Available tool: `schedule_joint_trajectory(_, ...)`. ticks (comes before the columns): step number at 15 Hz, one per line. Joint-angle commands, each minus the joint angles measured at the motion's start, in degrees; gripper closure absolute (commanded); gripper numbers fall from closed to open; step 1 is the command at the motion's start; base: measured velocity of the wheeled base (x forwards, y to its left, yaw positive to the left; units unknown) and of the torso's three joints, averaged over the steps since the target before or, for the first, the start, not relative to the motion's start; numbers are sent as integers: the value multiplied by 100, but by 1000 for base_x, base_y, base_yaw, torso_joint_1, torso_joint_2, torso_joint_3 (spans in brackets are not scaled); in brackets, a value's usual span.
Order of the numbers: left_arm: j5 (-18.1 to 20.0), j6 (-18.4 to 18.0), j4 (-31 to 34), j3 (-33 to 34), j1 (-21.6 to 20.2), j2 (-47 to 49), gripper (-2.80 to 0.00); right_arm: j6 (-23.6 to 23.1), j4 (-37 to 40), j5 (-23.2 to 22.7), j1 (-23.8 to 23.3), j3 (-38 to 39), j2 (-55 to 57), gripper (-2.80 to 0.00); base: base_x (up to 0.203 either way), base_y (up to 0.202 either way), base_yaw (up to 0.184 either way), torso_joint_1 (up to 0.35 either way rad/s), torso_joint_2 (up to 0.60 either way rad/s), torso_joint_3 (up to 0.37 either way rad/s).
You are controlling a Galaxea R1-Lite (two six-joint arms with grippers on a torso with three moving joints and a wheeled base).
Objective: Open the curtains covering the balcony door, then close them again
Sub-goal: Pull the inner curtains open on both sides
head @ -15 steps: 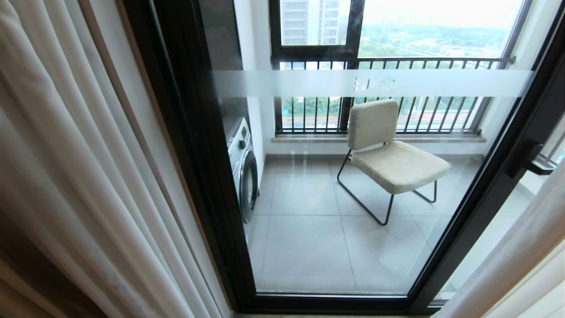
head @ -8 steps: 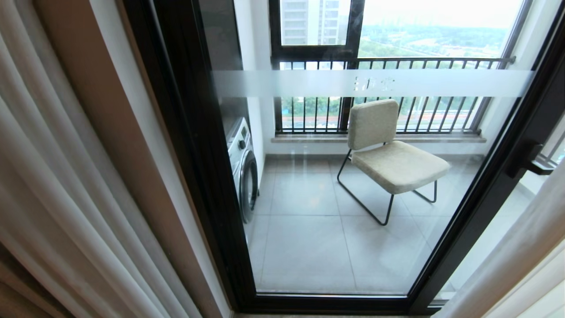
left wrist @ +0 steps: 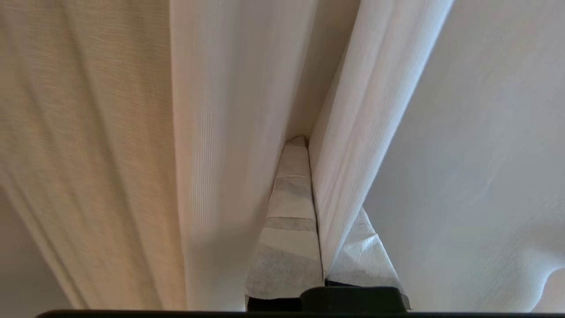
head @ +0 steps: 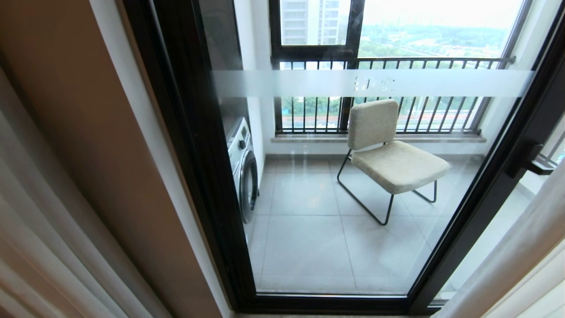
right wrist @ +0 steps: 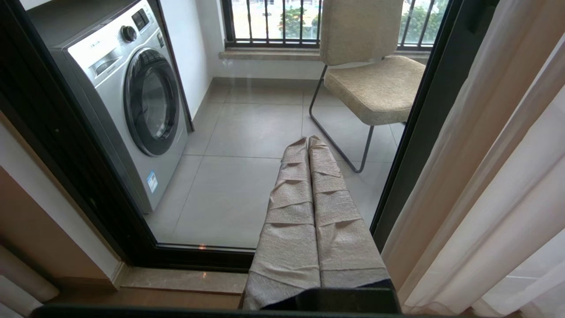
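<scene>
As the curtains (head: 39, 229) have slid farther left off the balcony door (head: 353, 176), the left pincer (left wrist: 315, 176) stays clenched on a sheer fold; right pincer (right wrist: 309, 145) closed, empty.

Bright overcast daylight enters through the balcony door (head: 353, 176); sky beyond is blown out. Left curtains (head: 39, 229) smear with motion blur. Head view bows straight frame lines at edges.

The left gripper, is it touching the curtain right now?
Touching. In the left wrist view the left gripper is shut on a fold of the white sheer curtain, the fabric running down between its two taped fingers.
</scene>
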State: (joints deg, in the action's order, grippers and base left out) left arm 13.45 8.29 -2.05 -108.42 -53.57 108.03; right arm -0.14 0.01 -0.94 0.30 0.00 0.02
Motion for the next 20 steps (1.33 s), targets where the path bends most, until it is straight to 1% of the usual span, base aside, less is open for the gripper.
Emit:
schedule_joint_trajectory(1,25,6,-6,-242,-234,392,0,-3,-1,-3,5,0,-2,0,0,0,0,0,0,0)
schedule_joint_trajectory(4,34,-6,-9,-311,-282,388,0,-3,-1,-3,5,0,-2,0,0,0,0,0,0,0)
schedule_joint_trajectory(6,131,-29,-23,-367,-189,347,0,-3,-1,-3,5,0,-2,0,0,0,0,0,0,0)
schedule_joint_trajectory(8,671,-38,-23,-454,-106,275,0,-3,-1,-3,5,0,-2,0,0,0,0,0,0,0)
schedule_joint_trajectory(9,859,-38,-23,-473,-36,209,0,-3,-1,-3,5,0,-2,0,0,0,0,0,0,0)
schedule_joint_trajectory(11,1018,-46,-23,-470,136,36,0,-3,-1,-3,5,0,-2,0,0,0,0,0,0,0)
schedule_joint_trajectory(14,1036,-47,-34,-470,534,-97,0,-3,-1,-3,5,0,-2,0,0,0,0,0,0,0)
schedule_joint_trajectory(15,1036,-47,-116,-470,629,-156,0,-3,-1,-3,5,0,-2,0,0,0,0,0,0,0)
schedule_joint_trajectory(17,1040,-12,-557,-436,836,-160,0,-3,-1,-3,5,0,-2,0,0,0,0,0,0,0)
schedule_joint_trajectory(18,1044,-4,-664,-435,938,-159,0,-3,-1,-3,5,0,-2,0,0,0,0,0,0,0)
schedule_joint_trajectory(20,1038,-3,-684,-445,1187,-171,0,-3,-1,-3,5,0,-2,0,0,0,0,0,0,0)
